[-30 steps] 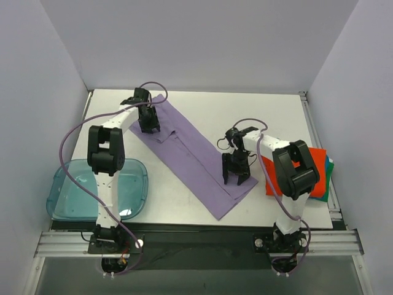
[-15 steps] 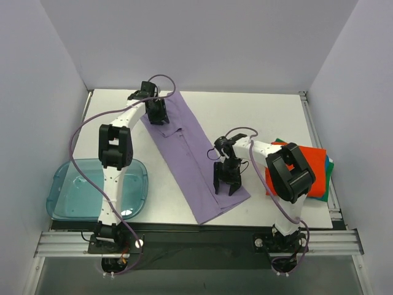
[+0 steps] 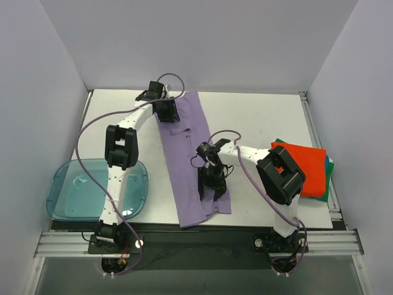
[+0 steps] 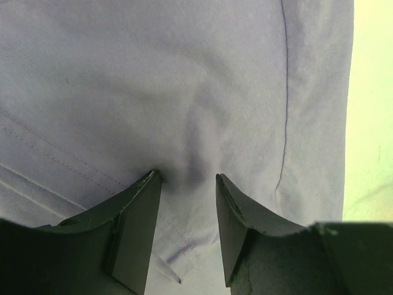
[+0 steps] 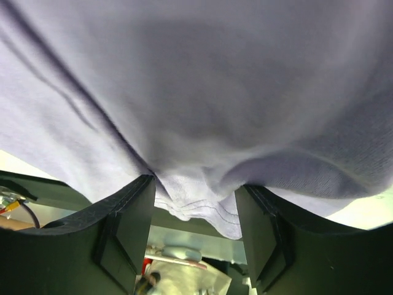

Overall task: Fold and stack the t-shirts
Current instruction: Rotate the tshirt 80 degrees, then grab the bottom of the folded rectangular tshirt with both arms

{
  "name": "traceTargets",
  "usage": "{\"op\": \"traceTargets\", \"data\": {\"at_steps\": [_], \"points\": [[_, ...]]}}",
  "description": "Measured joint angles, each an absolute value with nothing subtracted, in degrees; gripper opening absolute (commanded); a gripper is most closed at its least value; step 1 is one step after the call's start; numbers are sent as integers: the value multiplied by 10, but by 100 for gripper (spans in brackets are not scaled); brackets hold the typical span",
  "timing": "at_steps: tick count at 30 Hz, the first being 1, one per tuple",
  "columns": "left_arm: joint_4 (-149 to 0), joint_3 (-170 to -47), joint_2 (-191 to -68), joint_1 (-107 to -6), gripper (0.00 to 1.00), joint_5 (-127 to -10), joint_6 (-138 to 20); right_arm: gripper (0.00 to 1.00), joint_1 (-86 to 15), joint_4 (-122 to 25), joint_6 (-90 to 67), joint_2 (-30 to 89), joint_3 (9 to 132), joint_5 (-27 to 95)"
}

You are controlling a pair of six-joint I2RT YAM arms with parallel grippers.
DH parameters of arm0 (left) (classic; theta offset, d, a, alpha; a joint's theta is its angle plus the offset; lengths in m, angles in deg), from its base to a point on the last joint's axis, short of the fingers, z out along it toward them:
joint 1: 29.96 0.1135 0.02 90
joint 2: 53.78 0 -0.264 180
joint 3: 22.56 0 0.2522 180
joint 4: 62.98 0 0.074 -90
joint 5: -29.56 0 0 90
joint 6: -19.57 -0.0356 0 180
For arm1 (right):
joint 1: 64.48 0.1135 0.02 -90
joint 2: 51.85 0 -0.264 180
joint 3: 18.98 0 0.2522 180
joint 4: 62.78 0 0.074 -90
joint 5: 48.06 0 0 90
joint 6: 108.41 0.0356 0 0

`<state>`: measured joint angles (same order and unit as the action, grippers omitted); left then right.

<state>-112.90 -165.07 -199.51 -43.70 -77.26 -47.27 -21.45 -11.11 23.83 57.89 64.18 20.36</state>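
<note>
White table (image 3: 264, 117): purple shirt (image 3: 184, 153) is stretched as a long strip, pressed on at far end by left gripper (image 3: 167, 112), toward near end by right gripper (image 3: 209, 185). Orange shirt (image 3: 302, 169) is stacked at right; purple one is not yet folded up or stacked.

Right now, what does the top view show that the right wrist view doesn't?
Top only: the left gripper at the far end of the purple shirt, the orange shirt at right, the tray at left. Right wrist only: cloth bunched between its fingers, with a hem sagging between them. Both: the purple shirt under the right gripper.
</note>
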Motion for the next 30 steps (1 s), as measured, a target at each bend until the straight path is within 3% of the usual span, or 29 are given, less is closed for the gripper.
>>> {"op": "traceTargets", "data": {"at_steps": [7,12,22,30], "points": [[-1135,-1652,-1985,-473,54,-755,-469,56,-221,-105,235,512,639,233],[-1163,-1610,-1899,-499,54,-723,-473,56,-237,-99,220,419,581,256],[-1105,-1158,-1436,-608,54,-642,-431,52,-284,-76,184,340,422,293],[-1110,-905,-1308,-759,54,-595,-316,47,-319,-84,147,303,381,299]]}}
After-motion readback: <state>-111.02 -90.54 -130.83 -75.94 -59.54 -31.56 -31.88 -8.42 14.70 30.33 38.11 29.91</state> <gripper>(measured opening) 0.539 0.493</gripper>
